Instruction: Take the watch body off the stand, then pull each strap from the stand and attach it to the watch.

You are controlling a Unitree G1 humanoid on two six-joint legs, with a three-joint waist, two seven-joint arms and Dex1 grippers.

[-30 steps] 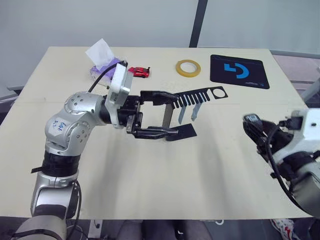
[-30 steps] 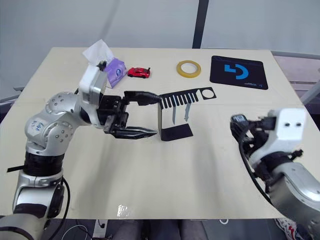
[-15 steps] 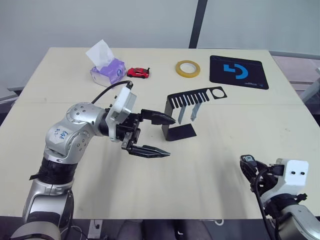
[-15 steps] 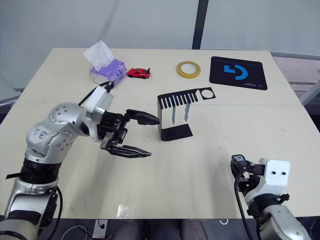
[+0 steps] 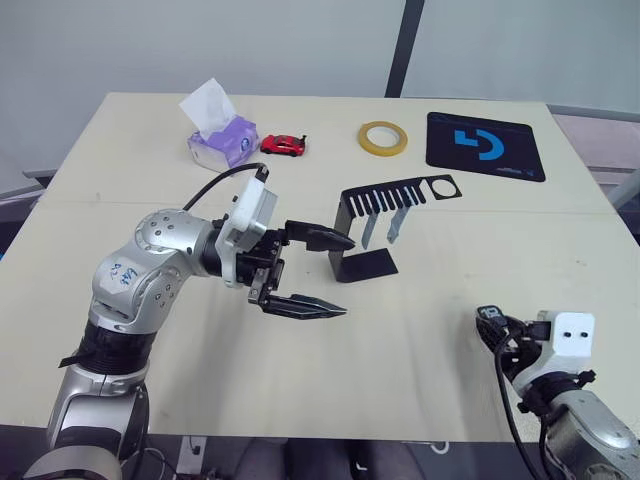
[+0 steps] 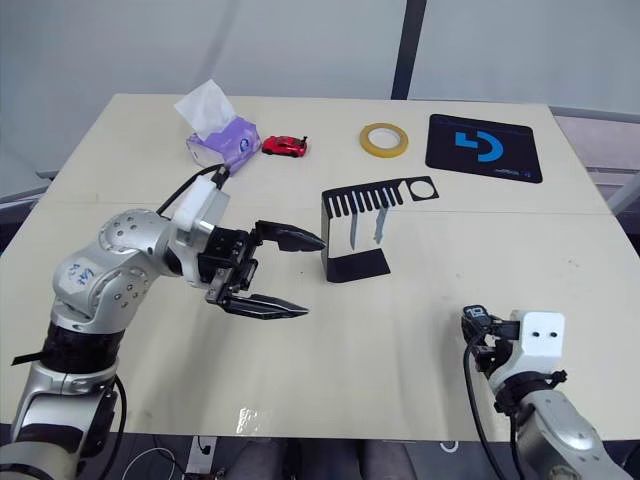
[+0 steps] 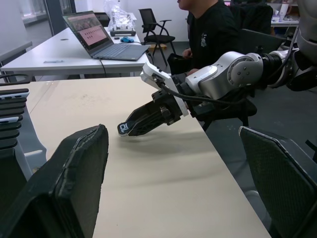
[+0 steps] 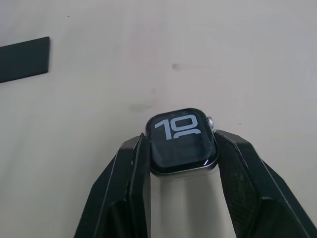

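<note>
The watch body, a grey-rimmed case with white digits on a dark screen, is clamped between the fingers of my right gripper, low over the table near its front right edge. The black stand stands upright at mid-table. Two pale straps hang from its comb-slotted arm. My left gripper is open just left of the stand, not touching it, with nothing between its fingers. The left wrist view looks across the table at the right gripper holding the watch body.
Along the table's far side are a purple tissue box, a red toy car, a yellow tape roll and a black mat with a blue logo. Beyond the table, a laptop and a seated person.
My left gripper has moved only a little beside the stand's upright and stays open. My right gripper has carried the watch body down toward the front right edge.
</note>
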